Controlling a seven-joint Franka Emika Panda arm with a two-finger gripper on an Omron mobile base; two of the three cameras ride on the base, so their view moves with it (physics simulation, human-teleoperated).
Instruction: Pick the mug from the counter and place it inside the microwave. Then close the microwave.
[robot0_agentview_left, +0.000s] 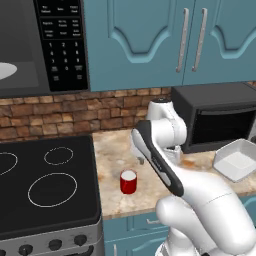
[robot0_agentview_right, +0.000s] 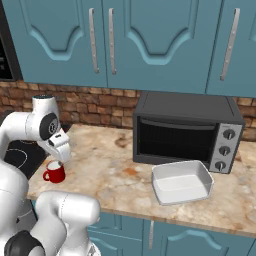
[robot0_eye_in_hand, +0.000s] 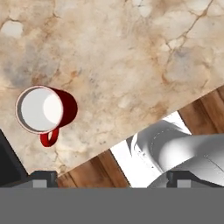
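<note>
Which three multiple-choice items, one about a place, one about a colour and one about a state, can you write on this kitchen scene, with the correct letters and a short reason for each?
1. Where does the small red cylindrical mug stand?
A. on the speckled beige marble counter, beside the black glass stovetop
B. inside the grey-framed microwave
C. in the white rectangular tray

2. What colour is the inside of the mug?
A. black
B. white
C. teal

3. In what state is the claw?
A. shut on the mug
B. shut on nothing
C. open, apart from the mug

Answers: 1 A, it stands upright on the counter near the stovetop's edge. 2 B, the hand view looks into a white interior. 3 C, its two tips stand wide apart in the hand view, with the mug off to one side.
</note>
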